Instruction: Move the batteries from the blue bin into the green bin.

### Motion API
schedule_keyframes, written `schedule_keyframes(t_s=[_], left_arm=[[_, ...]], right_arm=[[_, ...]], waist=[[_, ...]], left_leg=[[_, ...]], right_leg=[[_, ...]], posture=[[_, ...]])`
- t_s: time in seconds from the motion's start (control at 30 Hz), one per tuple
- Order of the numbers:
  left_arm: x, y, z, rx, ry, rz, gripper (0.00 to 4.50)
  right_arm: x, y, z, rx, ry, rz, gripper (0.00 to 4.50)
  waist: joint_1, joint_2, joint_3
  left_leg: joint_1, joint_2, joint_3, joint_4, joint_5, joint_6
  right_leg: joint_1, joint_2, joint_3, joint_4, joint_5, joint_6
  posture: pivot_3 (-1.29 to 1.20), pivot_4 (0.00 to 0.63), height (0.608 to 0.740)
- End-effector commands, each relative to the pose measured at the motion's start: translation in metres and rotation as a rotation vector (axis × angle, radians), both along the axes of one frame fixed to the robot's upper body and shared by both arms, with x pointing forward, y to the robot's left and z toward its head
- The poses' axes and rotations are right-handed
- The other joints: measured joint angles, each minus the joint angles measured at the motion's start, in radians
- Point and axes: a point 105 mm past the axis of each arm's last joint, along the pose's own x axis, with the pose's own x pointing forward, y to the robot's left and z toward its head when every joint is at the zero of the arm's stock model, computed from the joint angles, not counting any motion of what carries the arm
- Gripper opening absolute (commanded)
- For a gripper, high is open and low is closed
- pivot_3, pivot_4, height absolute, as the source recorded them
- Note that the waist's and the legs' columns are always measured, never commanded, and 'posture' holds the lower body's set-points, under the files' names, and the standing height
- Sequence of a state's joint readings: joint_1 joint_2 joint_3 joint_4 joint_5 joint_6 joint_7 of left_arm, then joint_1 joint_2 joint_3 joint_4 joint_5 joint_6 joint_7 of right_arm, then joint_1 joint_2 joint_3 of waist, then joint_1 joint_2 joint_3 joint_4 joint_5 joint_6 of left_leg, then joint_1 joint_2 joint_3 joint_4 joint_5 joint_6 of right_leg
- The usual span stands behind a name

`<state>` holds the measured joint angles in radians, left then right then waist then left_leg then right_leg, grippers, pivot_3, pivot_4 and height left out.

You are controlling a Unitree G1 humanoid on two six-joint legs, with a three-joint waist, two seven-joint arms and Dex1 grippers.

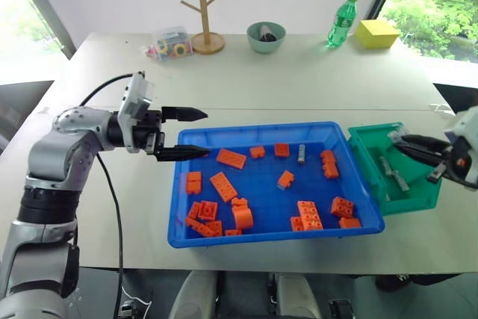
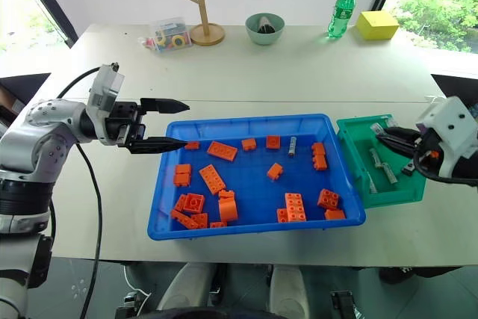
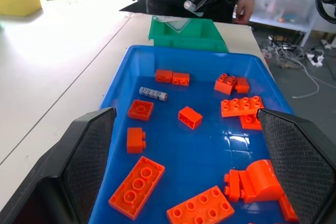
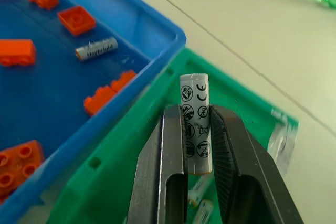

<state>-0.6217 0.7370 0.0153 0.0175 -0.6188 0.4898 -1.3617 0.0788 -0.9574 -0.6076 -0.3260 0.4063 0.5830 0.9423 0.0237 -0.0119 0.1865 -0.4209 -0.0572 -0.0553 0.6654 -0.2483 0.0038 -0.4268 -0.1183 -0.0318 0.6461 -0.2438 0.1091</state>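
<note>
Hovering over green bin (image 1: 373, 142) rim, right tool (image 4: 197, 129) pinches battery (image 4: 195, 123).

far table edge: wooden peg stand (image 1: 203, 7) | teal bowl (image 1: 266, 36) beside it | clear box of small coloured items (image 1: 172, 42) | green bottle (image 1: 342, 20) | yellow block (image 1: 376, 33); in blue bin: orange toy bricks (image 1: 231, 158) scattered, flat

glossy plastic blue bin (image 1: 261, 238), matt pale table (image 1: 299, 80).
</note>
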Motion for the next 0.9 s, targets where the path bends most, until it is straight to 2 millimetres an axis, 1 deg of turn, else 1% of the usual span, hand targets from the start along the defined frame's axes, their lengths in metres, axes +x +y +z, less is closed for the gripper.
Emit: schedule_keyframes(t_s=[0.03, 0.07, 0.13, 0.17, 0.27, 0.37, 0.43, 0.47, 0.57, 0.63, 0.7, 0.8, 0.9], left_arm=[[-0.001, -0.001, 0.009, 0.002, -0.049, -0.015, 4.50], [-0.001, -0.001, 0.009, 0.002, -0.049, -0.016, 4.50], [-0.001, -0.001, 0.010, 0.002, -0.050, -0.018, 4.50], [-0.001, -0.001, 0.010, 0.003, -0.051, -0.017, 4.50], [-0.002, 0.002, 0.010, 0.004, -0.050, -0.014, 4.50], [-0.004, 0.003, 0.010, 0.010, -0.052, -0.006, 4.50], [-0.004, 0.004, 0.010, 0.012, -0.054, -0.001, 4.50], [-0.004, 0.005, 0.010, 0.013, -0.056, 0.004, 4.50], [-0.005, 0.007, 0.010, 0.014, -0.057, 0.013, 4.50], [-0.006, 0.008, 0.010, 0.015, -0.056, 0.018, 4.50], [-0.006, 0.008, 0.009, 0.016, -0.056, 0.021, 4.50], [-0.006, 0.007, 0.010, 0.013, -0.057, 0.025, 4.50], [-0.007, 0.006, 0.010, 0.010, -0.058, 0.026, 4.50]], right_arm=[[0.002, -0.001, 0.013, -0.023, -0.076, -0.031, 1.97], [0.003, -0.002, 0.011, -0.045, -0.077, -0.045, 2.53], [0.006, -0.005, 0.007, -0.079, -0.070, -0.064, 3.44], [0.007, -0.005, 0.008, -0.082, -0.072, -0.064, 4.00], [0.014, 0.000, 0.019, -0.054, -0.100, -0.059, 4.00], [0.030, 0.025, 0.038, 0.085, -0.125, -0.053, 4.00], [0.038, 0.043, 0.041, 0.163, -0.092, -0.063, 4.00], [0.043, 0.052, 0.039, 0.211, -0.061, -0.081, 4.00], [0.051, 0.082, 0.025, 0.329, 0.058, -0.110, 4.00], [0.051, 0.101, 0.013, 0.343, 0.127, -0.092, 4.00], [0.049, 0.117, -0.001, 0.307, 0.187, -0.073, 4.00], [0.050, 0.125, -0.023, 0.302, 0.263, -0.120, 4.00], [0.051, 0.129, -0.038, 0.284, 0.302, -0.137, 4.00]], waist=[[-0.010, 0.000, 0.000], [-0.013, 0.000, 0.000], [-0.014, 0.000, 0.000], [-0.013, 0.000, 0.000], [-0.014, 0.000, 0.000], [-0.021, 0.000, 0.000], [-0.021, 0.000, 0.000], [-0.020, 0.000, 0.000], [-0.018, 0.000, 0.000], [-0.012, 0.000, 0.000], [-0.009, 0.000, 0.000], [-0.011, 0.000, 0.000], [-0.013, 0.000, 0.000]], left_leg=[[0.000, 0.000, 0.000, 0.000, 0.000, 0.000], [0.000, 0.000, 0.000, 0.000, 0.000, 0.000], [0.000, 0.000, 0.000, 0.000, 0.000, 0.000], [0.000, 0.000, 0.000, 0.000, 0.000, 0.000], [0.001, 0.000, 0.000, 0.000, 0.000, 0.000], [0.001, 0.000, 0.000, 0.000, 0.000, 0.000], [0.001, 0.001, -0.001, 0.000, 0.000, 0.000], [0.001, 0.001, -0.001, 0.000, 0.000, 0.000], [0.000, 0.001, -0.003, 0.000, 0.000, 0.000], [-0.001, 0.001, -0.003, 0.000, 0.000, 0.000], [-0.003, 0.000, -0.004, 0.000, 0.000, 0.000], [-0.004, -0.002, -0.004, 0.000, 0.000, 0.000], [-0.004, -0.002, -0.003, 0.000, 0.000, 0.000]], right_leg=[[0.000, 0.000, 0.000, 0.000, 0.000, 0.000], [0.000, 0.000, 0.000, 0.000, 0.000, 0.000], [0.000, 0.000, 0.000, 0.000, 0.000, 0.000], [0.000, 0.000, 0.000, 0.001, 0.000, 0.000], [0.000, 0.000, 0.000, 0.001, 0.000, 0.000], [0.000, 0.000, 0.000, 0.001, 0.000, 0.000], [0.000, 0.000, 0.000, 0.001, 0.000, 0.000], [0.000, 0.000, 0.000, 0.001, 0.000, 0.000], [0.000, 0.000, 0.000, 0.001, 0.000, 0.000], [-0.001, 0.000, 0.000, 0.001, 0.000, 0.000], [-0.002, 0.000, 0.000, 0.001, 0.000, 0.000], [-0.003, 0.000, 0.000, 0.000, 0.000, 0.000], [-0.003, 0.000, 0.000, 0.001, 0.000, 0.000]], posture=[[0.00, 0.150, 0.703], [0.00, 0.150, 0.703], [0.00, 0.150, 0.703], [0.00, 0.150, 0.703], [0.00, 0.150, 0.703], [0.00, 0.150, 0.703], [0.00, 0.150, 0.703], [0.00, 0.150, 0.703], [0.00, 0.150, 0.703], [0.00, 0.150, 0.703], [0.00, 0.150, 0.703], [0.00, 0.150, 0.703], [0.00, 0.150, 0.703]])
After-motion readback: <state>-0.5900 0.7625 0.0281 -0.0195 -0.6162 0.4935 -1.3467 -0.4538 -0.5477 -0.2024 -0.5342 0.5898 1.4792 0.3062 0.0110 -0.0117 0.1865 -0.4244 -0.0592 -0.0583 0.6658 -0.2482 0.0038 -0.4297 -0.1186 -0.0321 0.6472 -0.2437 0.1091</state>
